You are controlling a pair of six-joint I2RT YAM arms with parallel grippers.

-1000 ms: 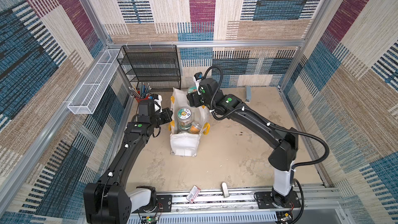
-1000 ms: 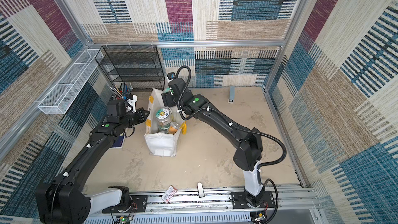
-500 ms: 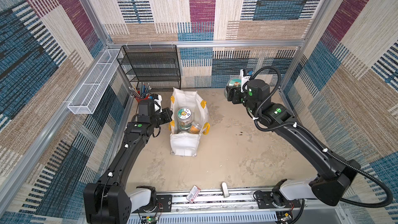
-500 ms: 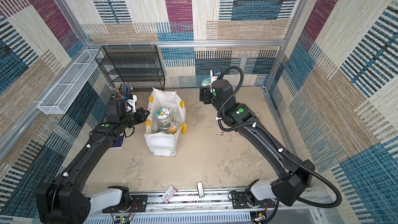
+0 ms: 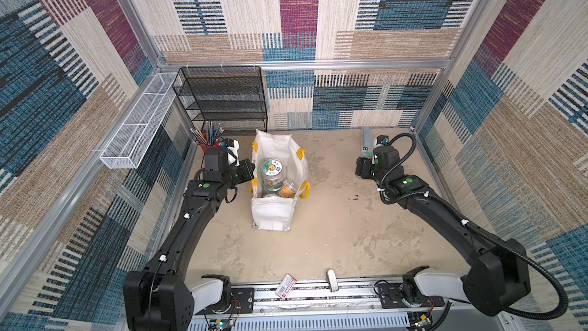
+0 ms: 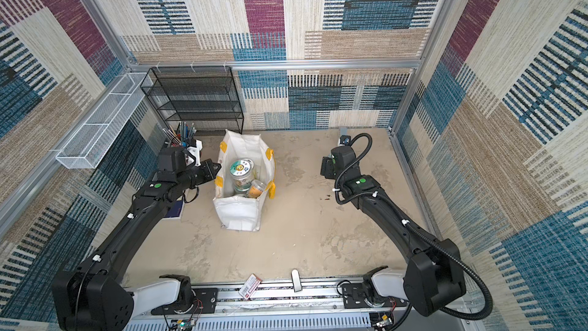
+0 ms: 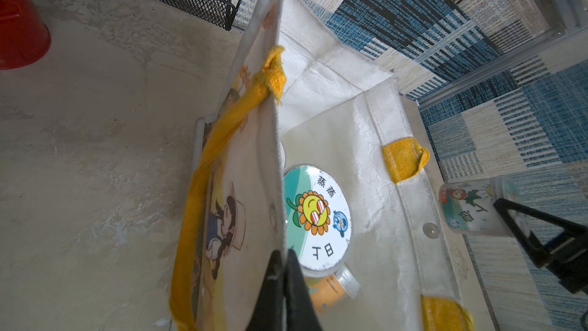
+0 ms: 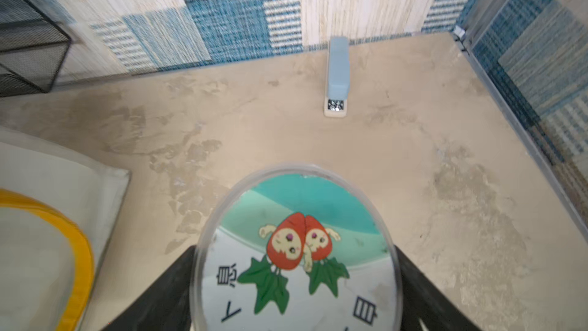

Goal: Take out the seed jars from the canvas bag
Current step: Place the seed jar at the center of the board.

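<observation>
Teal-lidded jar, clamped in the right gripper, is now out at frame right; left gripper pinches the bag wall.

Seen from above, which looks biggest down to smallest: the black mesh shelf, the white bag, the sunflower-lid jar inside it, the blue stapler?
In a top view:
1-2. black mesh shelf and canvas bag: too close to rank.
3. sunflower-lid jar, partly hidden in the bag.
4. blue stapler.
</observation>
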